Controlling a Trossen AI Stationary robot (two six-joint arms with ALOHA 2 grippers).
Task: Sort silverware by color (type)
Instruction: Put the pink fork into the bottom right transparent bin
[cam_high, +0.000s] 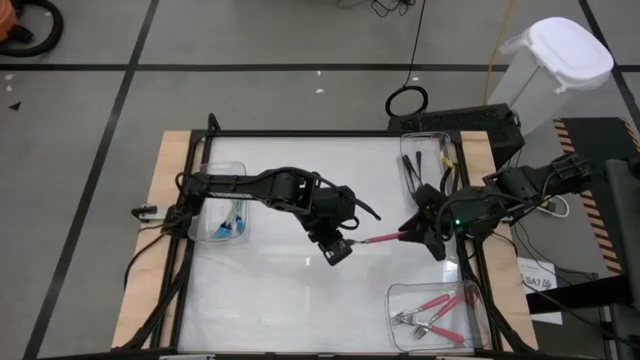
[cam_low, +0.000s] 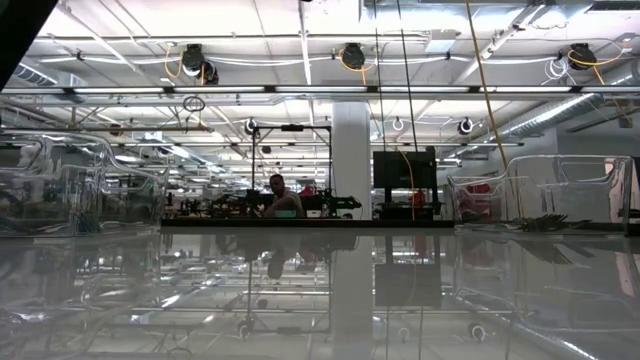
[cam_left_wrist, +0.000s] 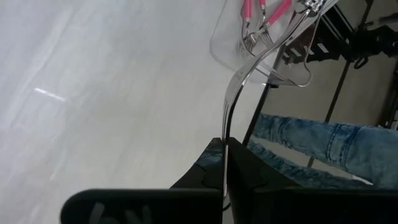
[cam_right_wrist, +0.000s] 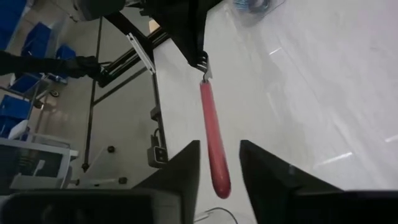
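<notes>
A fork with a pink-red handle (cam_high: 380, 239) hangs level above the middle of the table, between my two grippers. My left gripper (cam_high: 340, 248) is shut on its metal end. My right gripper (cam_right_wrist: 219, 146) is open, one finger on either side of the handle's free end (cam_right_wrist: 219, 177), with a gap showing on both sides. More silverware lies in clear bins: teal-blue forks at the left (cam_high: 228, 222), black ones at the far right (cam_high: 418, 165), pink-red ones at the near right (cam_high: 432, 312). The low view shows neither gripper. My left gripper pinches the fork's tines, at the far end from the pink-red handle, between its two shut fingers (cam_left_wrist: 245, 165). The fingers slant down from the table's left. The metal neck (cam_left_wrist: 239, 81) sticks out beyond the fingertips. The fork is lifted clear of the table, roughly level.
The three clear bins stand at the table's left side (cam_high: 200, 225), far right corner (cam_high: 445, 142) and near right corner (cam_high: 478, 335). A black frame (cam_high: 300, 133) runs round the table. A white lidded bin (cam_high: 555, 60) stands beyond the far right corner. A person's jeans (cam_left_wrist: 323, 140) show off the table's near side.
</notes>
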